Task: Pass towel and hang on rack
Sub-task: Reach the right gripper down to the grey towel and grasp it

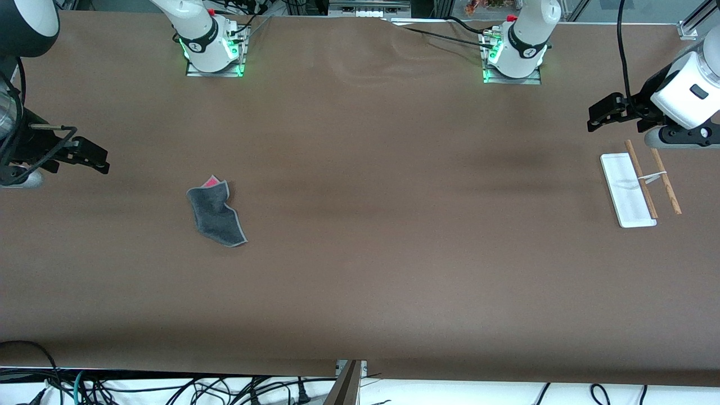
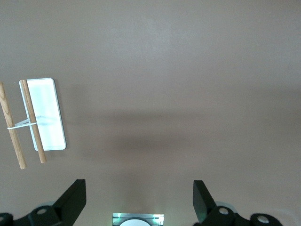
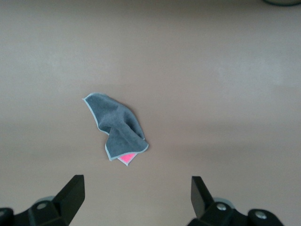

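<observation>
The towel (image 1: 216, 211) lies crumpled on the worktop (image 1: 360, 253) toward the right arm's end, a pink corner showing at its twelve o'clock edge. The rack (image 1: 638, 188) stands well apart at the left arm's end. The right end effector (image 1: 93, 154) hangs released over bare worktop at the towel's ten o'clock; the left end effector (image 1: 602, 115), also released, waits near the rack's eleven o'clock. Nothing is grasped yet: the pickup seems next, calling for the right arm to descend over the cloth.
</observation>
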Robot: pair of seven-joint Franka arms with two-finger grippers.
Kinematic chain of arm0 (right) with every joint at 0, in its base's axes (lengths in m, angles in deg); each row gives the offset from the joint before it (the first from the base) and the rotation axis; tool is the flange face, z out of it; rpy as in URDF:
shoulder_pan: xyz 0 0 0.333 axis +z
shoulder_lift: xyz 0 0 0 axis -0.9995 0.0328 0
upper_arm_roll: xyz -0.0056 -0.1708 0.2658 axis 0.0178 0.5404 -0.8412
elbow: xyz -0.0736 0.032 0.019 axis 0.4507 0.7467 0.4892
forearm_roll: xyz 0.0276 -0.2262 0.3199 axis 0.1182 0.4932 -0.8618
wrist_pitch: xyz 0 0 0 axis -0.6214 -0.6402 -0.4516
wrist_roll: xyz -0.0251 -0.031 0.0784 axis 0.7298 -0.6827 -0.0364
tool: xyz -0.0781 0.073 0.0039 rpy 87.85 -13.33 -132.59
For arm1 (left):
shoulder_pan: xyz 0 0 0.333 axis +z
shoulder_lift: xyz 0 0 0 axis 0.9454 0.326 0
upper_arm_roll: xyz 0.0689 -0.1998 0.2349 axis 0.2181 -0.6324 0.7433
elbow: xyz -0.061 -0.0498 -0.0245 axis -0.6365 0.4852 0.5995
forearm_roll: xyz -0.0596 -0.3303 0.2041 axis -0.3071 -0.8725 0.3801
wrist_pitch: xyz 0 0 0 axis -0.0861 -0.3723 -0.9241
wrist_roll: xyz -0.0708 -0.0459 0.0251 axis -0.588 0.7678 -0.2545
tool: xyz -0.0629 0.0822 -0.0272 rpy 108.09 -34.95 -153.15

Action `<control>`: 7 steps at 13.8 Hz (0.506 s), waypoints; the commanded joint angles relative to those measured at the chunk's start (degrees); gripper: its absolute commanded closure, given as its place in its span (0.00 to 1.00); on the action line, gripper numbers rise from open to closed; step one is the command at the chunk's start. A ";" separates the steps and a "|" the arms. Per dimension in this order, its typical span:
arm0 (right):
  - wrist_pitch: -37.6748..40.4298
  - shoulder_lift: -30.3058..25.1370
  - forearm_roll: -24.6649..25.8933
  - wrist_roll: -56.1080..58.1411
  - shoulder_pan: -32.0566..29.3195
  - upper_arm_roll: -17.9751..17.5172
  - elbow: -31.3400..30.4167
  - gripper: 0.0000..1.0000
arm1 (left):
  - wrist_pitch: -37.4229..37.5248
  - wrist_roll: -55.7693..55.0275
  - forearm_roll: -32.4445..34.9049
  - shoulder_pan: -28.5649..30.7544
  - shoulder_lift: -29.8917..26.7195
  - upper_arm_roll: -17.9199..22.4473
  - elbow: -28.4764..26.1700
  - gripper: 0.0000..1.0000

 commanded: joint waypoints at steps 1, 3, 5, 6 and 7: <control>-3.55 3.82 0.42 -0.65 1.77 -0.04 -0.23 0.00 | -0.28 -0.24 -0.30 0.13 -0.59 0.04 -0.63 0.00; -9.08 8.99 0.16 0.22 2.65 -0.13 -0.23 0.00 | -0.28 -0.24 -0.21 0.13 -0.59 0.13 -0.63 0.00; -13.92 13.74 0.25 0.49 4.66 -0.13 -0.23 0.00 | -0.28 -0.24 -0.30 0.13 -0.59 0.13 -0.63 0.00; -16.56 15.93 0.34 0.49 5.54 -0.13 -0.23 0.00 | -0.28 -0.24 -0.21 0.13 -0.59 0.13 -0.63 0.00; -19.19 17.70 0.34 0.31 6.34 -0.04 -0.23 0.00 | -0.28 -0.24 -0.21 0.13 -0.59 0.22 -0.63 0.00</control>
